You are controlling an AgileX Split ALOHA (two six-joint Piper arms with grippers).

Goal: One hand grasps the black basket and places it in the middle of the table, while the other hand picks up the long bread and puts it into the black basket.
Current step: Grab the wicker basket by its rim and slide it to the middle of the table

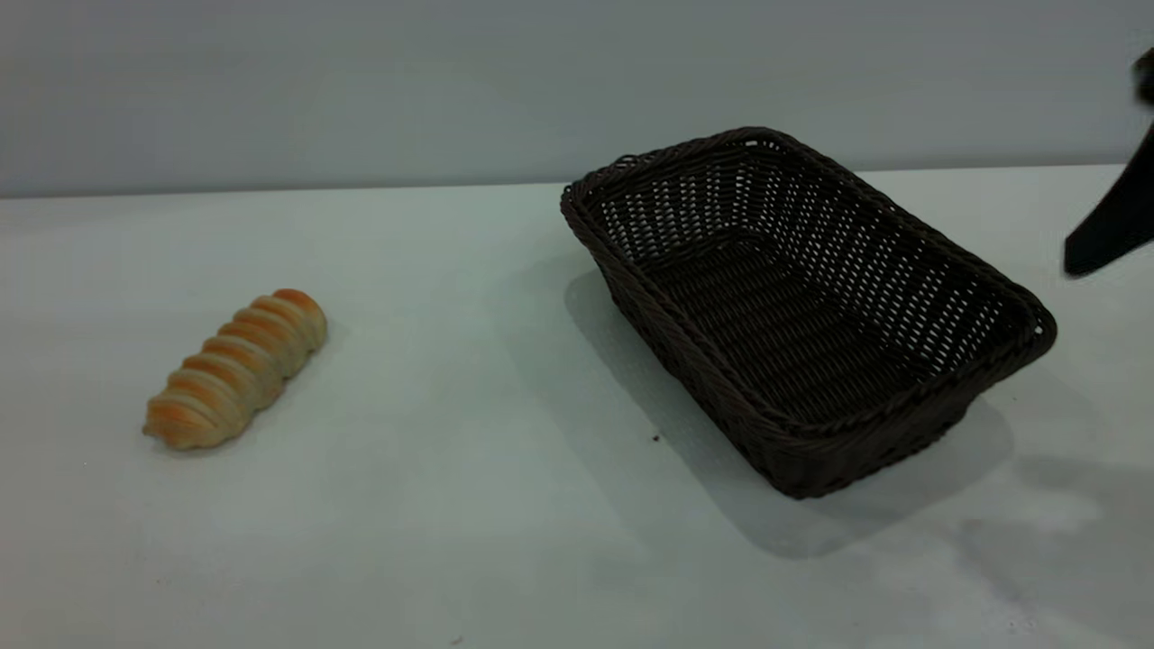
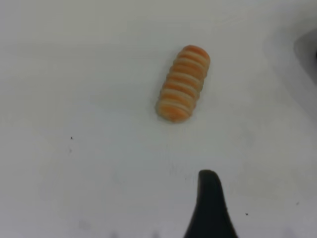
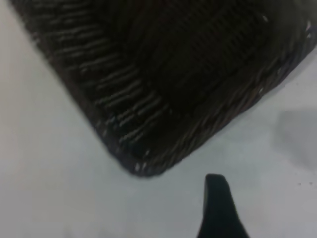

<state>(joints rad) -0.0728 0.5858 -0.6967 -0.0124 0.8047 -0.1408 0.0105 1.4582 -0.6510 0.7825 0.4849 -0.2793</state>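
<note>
A broad pale grey table (image 1: 469, 541) fills the exterior view, backed by a plain grey wall. On the right half of the table sits the black basket (image 1: 802, 306), a large rectangular woven wicker basket with sloping open-weave sides and a braided rim, standing upright, empty, and turned at an angle to the table edge. Well apart from it, on the left side of the table, lies the long bread (image 1: 236, 368), a small spiral-ridged roll with golden-orange stripes on pale cream, resting flat and untouched. At the far right edge of the exterior view a dark part of the right gripper (image 1: 1111, 225) hangs above the table just beyond the basket's right end, not touching it; its wrist view looks down on a corner of the basket with one dark fingertip (image 3: 218, 198) near that corner, and whether it is spread or closed cannot be told. The left gripper (image 2: 210, 208) shows only in its own wrist view, as a single dark finger above bare table near the bread; its state cannot be told either. Judging from this, the task is at its very start: the basket grasp comes first, and it calls for the right gripper to descend onto the near rim.
</note>
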